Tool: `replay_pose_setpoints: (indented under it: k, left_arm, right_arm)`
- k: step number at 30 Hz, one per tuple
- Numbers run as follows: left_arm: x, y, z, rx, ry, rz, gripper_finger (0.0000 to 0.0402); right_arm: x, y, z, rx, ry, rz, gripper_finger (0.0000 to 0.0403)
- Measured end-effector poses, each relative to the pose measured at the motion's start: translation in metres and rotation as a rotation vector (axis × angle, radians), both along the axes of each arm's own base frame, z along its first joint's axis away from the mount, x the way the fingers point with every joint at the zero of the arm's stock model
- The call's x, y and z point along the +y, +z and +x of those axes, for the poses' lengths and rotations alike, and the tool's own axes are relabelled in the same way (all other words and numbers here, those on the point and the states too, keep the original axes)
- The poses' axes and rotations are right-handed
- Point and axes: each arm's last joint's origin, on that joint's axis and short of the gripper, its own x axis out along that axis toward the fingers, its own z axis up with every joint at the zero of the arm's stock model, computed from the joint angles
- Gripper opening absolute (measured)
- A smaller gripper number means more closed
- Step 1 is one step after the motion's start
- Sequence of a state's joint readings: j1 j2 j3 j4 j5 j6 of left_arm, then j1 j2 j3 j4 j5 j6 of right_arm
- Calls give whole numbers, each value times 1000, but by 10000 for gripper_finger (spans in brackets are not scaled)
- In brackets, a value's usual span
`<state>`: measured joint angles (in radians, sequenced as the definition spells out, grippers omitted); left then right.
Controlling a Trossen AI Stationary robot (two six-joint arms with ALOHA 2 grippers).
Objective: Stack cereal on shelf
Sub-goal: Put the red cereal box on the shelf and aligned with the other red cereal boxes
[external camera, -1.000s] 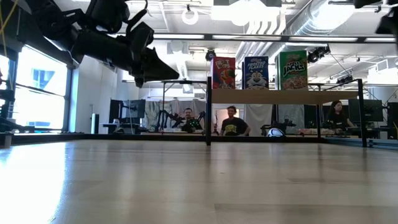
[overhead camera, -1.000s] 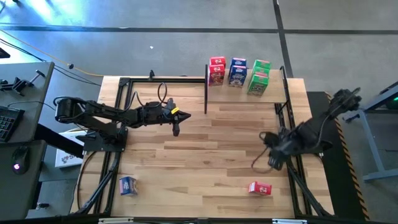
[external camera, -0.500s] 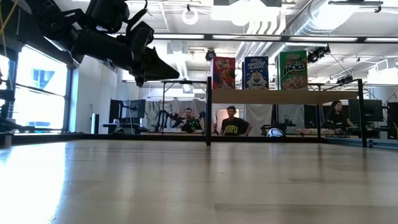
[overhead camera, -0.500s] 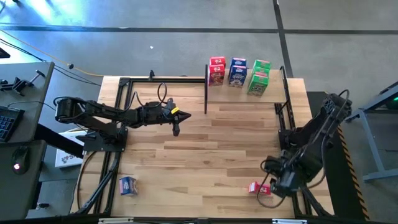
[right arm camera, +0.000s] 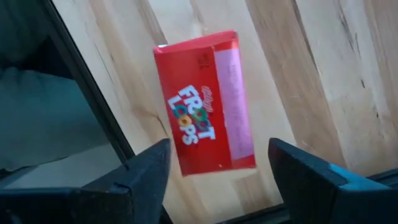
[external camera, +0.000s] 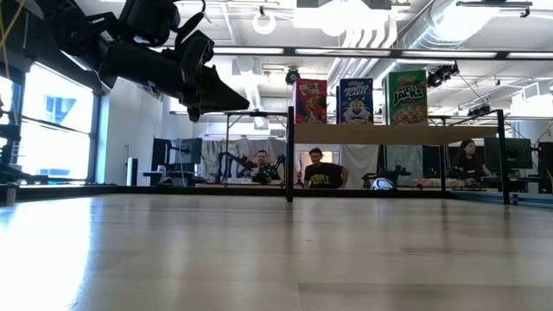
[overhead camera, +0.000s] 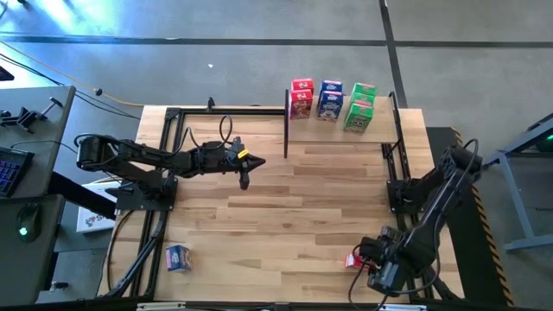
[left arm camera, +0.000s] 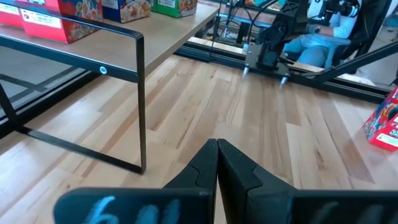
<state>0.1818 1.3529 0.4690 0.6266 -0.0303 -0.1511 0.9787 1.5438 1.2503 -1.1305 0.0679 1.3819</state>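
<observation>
Even, bright overhead light fills the high view; the plank tabletop [overhead camera: 294, 199] shows no hard shadows, only a soft one beneath the left arm [overhead camera: 155, 158]. In the low view, ceiling lamps [external camera: 263, 22] above the shelf [external camera: 397, 134] and a window [external camera: 52, 121] far to its left glare strongly, leaving the arm beside them in silhouette; the tabletop nearest the camera is out of focus with a pale sheen. In the right wrist view, the red Froot Loops box [right arm camera: 205, 102] is softly blurred, and the dark fingers [right arm camera: 146, 171] flanking it are out of focus.
</observation>
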Motion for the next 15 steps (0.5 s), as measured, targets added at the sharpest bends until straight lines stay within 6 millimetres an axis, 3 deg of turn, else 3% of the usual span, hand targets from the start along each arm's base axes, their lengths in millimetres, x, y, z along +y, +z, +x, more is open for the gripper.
replay_pose_setpoints:
  k: [15]
  left_arm:
    - [0, 0, 0, 0, 1, -4, 0]
  right_arm:
    - [9, -19, 6, 32, 80, -66, 246]
